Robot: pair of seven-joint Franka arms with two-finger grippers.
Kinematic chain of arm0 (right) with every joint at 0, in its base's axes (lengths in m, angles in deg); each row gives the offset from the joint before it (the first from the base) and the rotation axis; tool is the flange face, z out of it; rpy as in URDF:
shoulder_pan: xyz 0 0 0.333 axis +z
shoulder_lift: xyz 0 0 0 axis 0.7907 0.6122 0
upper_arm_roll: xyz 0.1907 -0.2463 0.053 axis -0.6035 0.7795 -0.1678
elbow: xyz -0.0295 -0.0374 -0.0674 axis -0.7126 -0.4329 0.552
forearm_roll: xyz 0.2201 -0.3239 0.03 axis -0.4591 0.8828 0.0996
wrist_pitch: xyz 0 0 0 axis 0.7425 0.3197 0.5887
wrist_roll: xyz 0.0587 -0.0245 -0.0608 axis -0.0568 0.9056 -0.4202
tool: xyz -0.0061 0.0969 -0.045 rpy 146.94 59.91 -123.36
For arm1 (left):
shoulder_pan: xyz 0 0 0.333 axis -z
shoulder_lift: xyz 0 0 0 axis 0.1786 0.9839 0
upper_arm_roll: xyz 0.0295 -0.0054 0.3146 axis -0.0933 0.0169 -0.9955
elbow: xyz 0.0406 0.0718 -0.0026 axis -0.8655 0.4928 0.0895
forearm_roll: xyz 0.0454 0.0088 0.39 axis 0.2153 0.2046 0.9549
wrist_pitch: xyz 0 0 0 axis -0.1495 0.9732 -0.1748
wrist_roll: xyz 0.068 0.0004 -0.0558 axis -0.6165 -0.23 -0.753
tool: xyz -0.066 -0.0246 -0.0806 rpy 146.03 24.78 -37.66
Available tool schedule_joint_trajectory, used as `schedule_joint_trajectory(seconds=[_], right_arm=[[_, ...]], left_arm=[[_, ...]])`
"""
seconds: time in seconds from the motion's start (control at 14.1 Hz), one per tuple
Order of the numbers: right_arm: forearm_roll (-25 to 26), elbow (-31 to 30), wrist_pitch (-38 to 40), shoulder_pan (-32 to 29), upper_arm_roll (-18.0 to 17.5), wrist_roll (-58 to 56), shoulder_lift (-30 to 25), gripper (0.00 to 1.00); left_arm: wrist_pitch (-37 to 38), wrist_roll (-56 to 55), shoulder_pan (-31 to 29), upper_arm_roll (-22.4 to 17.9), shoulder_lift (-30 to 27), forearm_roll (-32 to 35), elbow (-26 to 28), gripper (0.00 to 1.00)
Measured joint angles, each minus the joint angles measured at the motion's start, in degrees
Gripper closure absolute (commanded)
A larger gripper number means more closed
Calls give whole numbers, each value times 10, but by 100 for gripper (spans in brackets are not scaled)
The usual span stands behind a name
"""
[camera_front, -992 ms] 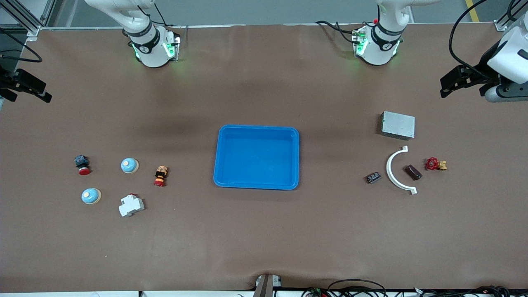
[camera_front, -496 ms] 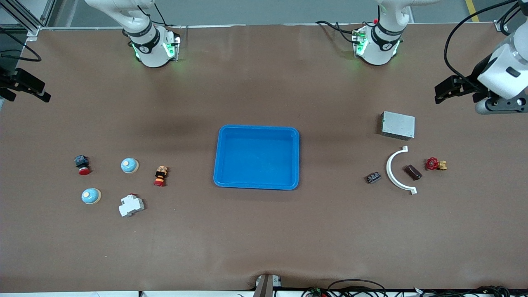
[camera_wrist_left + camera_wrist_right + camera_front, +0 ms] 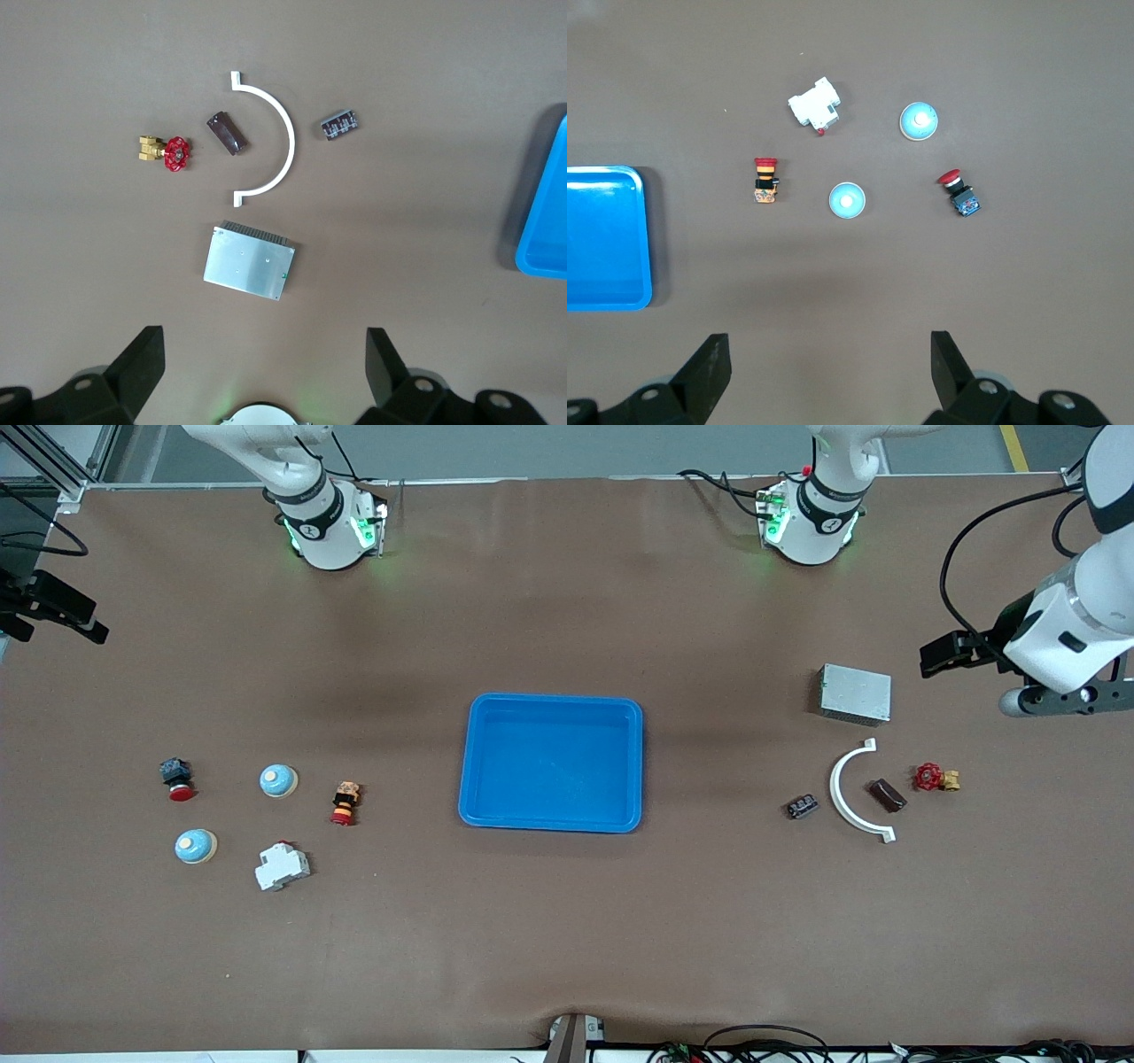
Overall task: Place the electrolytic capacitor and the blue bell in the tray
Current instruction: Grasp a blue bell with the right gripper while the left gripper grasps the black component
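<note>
The bright blue tray (image 3: 551, 763) lies empty mid-table; its edge also shows in both wrist views (image 3: 547, 204) (image 3: 602, 237). Two blue bells (image 3: 278, 780) (image 3: 195, 846) stand toward the right arm's end, also in the right wrist view (image 3: 847, 200) (image 3: 919, 121). A small black part with silver marks, likely the electrolytic capacitor (image 3: 803, 807) (image 3: 339, 124), lies toward the left arm's end. My left gripper (image 3: 264, 354) is open and empty, high over the table beside the grey metal box. My right gripper (image 3: 828, 354) is open and empty, high over the right arm's end.
A grey metal box (image 3: 855, 693), a white arc (image 3: 858, 790), a brown block (image 3: 887, 795) and a red valve (image 3: 935, 778) lie by the capacitor. Two red push buttons (image 3: 345, 803) (image 3: 176, 778) and a white breaker (image 3: 282, 866) lie by the bells.
The left arm has come down a little by the grey metal box and the parts near it. The right arm has barely moved. Nothing on the table has moved.
</note>
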Motion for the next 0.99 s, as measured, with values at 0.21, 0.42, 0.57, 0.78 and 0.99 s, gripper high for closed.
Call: schedule_joint_trajectory(seconds=[0.21,0.42,0.57,0.78,0.99], right_arm=[[0,-4,0,-3,0,0,0,0],[0,-8,-5,-5,0,0,0,0],[0,-27,-37,-6,0,0,0,0],[0,-145,-190,-7,0,0,11,0],[0,-291,-376,-5,-2,-1,47,0]], left_arm=[[-8,-1,0,2,10,19,0,0],[-13,-1,1,6,12,20,3,0],[-22,-1,1,6,12,20,10,0],[-28,-3,1,7,14,20,20,0],[-45,-23,3,20,14,20,34,0]])
